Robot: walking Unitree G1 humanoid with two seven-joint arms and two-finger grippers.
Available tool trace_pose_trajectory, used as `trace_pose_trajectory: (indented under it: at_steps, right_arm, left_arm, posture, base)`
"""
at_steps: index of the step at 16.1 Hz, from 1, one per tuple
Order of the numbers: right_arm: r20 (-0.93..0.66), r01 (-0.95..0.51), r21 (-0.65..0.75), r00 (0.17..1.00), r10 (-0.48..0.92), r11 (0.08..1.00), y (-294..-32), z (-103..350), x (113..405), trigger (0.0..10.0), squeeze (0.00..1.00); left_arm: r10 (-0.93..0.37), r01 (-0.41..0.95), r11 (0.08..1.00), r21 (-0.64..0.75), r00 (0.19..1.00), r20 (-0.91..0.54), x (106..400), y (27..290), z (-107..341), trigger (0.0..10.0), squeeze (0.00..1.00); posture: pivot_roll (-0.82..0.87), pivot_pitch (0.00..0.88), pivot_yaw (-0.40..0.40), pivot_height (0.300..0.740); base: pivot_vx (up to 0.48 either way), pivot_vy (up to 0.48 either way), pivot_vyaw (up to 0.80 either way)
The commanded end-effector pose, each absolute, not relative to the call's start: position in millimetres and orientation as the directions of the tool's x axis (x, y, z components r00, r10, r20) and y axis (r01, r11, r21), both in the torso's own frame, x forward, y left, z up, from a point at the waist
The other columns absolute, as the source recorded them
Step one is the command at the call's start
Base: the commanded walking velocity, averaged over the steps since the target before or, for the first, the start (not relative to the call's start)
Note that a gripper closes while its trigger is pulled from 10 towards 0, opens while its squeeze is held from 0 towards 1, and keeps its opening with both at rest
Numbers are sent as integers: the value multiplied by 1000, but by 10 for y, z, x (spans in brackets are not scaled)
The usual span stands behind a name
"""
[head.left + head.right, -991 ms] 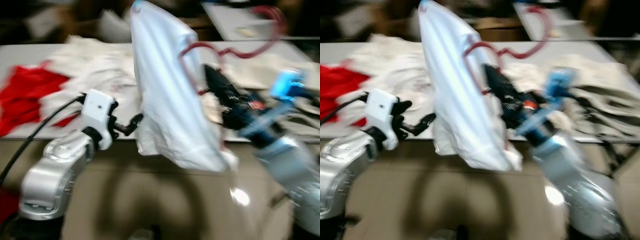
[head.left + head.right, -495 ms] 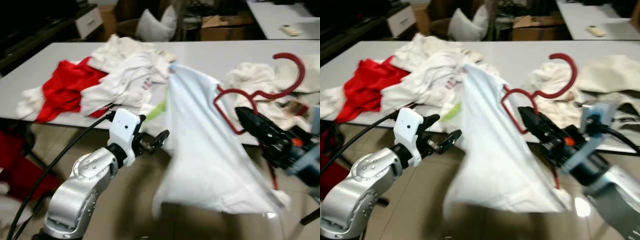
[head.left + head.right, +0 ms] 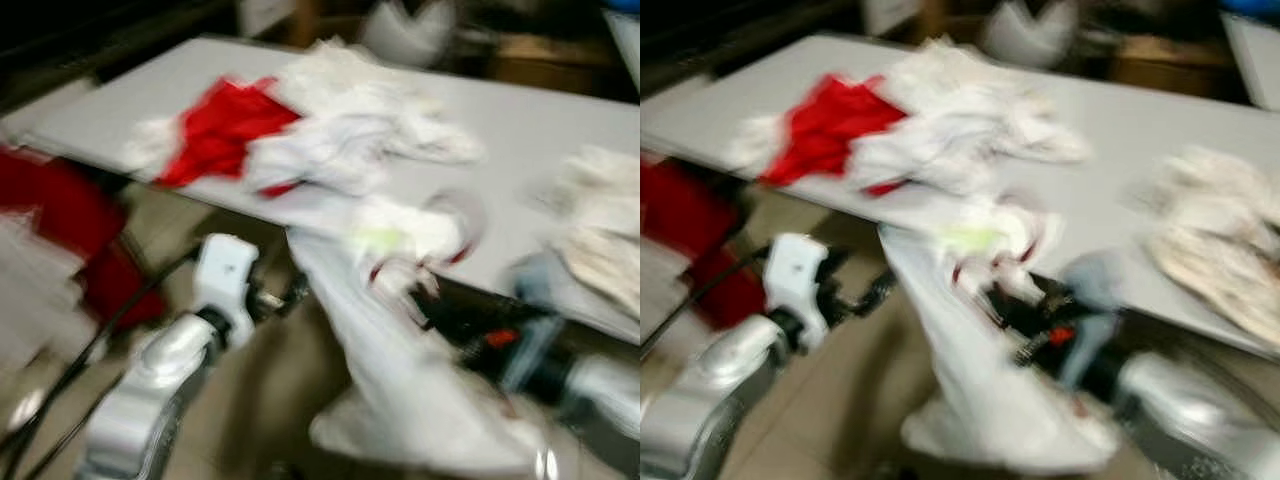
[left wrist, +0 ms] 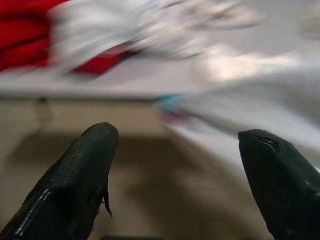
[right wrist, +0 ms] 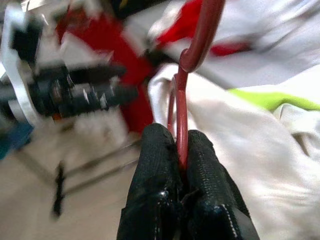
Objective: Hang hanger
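gripping one dark red hanger (image 5: 182,105) between its two clenched black fingers (image 5: 157,165), the right gripper (image 5: 179,167) holds it low in front of the table's near edge; in the right wrist view the hanger's stem runs lengthwise straight out from the fingertips and its hook curves away at the far end, pointing away from the gripper; a white garment (image 3: 400,370) with a lime-green patch hangs from the hanger, draping down toward the floor between the two arms; no brand, label or writing can be read, the head views being heavily blurred; the left gripper (image 4: 175,165) hovers just left of the hanging garment with its two fingers spread apart and nothing between them, the garment's edge showing beyond them; the grey table (image 3: 520,120) carries one red garment (image 3: 222,125) at its left part, one heap of white clothes (image 3: 350,130) beside and touching it, and one more pale pile (image 3: 600,225) at the right edge, well apart from the heap; the left silver arm (image 3: 150,400) rises from below with a black cable running along it.
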State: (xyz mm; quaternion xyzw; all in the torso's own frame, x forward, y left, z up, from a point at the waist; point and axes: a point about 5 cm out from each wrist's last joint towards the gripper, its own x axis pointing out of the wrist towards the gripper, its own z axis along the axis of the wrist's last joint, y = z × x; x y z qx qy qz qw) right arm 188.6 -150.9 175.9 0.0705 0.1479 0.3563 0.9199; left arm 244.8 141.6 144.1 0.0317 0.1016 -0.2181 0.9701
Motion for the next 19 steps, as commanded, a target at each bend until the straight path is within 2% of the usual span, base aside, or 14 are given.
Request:
trace_pose_trajectory:
  at_steps: [1,2,4,6,7,10,13,14,17,18,19]
  right_arm:
    - [-183,-649,198,712,678,734,-1478,1813,1968,10000,0]
    - [-171,-642,198,721,671,741,-1454,1782,2040,10000,0]
    - [-146,-634,198,735,662,748,-1413,1731,2129,10000,0]
    - [-151,-601,195,762,630,775,-1418,1632,2267,10000,0]
    - [-170,-547,156,806,568,823,-1450,1565,2386,10000,0]
    - [-170,-459,145,861,480,876,-1528,1455,2471,10000,0]
    - [-190,-435,132,871,454,890,-1460,1295,2564,10000,0]
    - [-199,-415,119,880,431,902,-1435,1266,2596,10000,0]
    - [-155,-380,133,904,398,915,-1460,1351,2715,10000,0]
    - [-171,-348,130,914,367,928,-1462,1319,2794,10000,0]
    - [-184,-330,137,918,352,934,-1472,1315,2833,10000,0]
  left_arm:
    - [-414,433,900,44,883,-222,2459,1404,1420,10000,0]
    - [-388,415,906,84,892,-233,2488,1424,1405,10000,0]
    - [-381,401,915,53,898,-219,2495,1434,1467,10000,0]
    - [-393,410,910,60,899,-193,2643,1382,1521,10000,0]
    - [-394,413,908,65,898,-198,2748,1370,1511,10000,0]
    - [-417,434,900,41,884,-214,2723,1293,1463,10000,0]
    - [-451,474,880,35,857,-249,2766,1212,1315,10000,0]
    - [-450,475,879,36,854,-262,2782,1209,1275,10000,0]
    - [-512,526,851,4,831,-218,2776,1027,1377,10000,0]
    - [-473,482,876,-20,851,-228,2781,1075,1343,10000,0]
    - [-478,483,875,-35,850,-220,2782,1072,1347,10000,620]
  posture:
    - [-137,41,28,740]
    - [-126,32,12,740]
    - [-105,7,7,740]
    - [-111,20,17,740]
    - [-135,16,47,740]
    - [-113,0,45,740]
    - [-144,0,43,740]
    - [-162,0,82,740]
    - [-128,0,30,740]
    - [-117,0,15,740]
    - [-116,0,14,740]
  base:
    - [0,0,800]
    - [0,0,800]
    - [0,0,800]
    - [0,0,800]
    - [0,0,800]
    - [0,0,800]
    - [0,0,800]
    - [0,0,800]
    - [0,0,800]
    - [0,0,800]
    - [0,0,800]
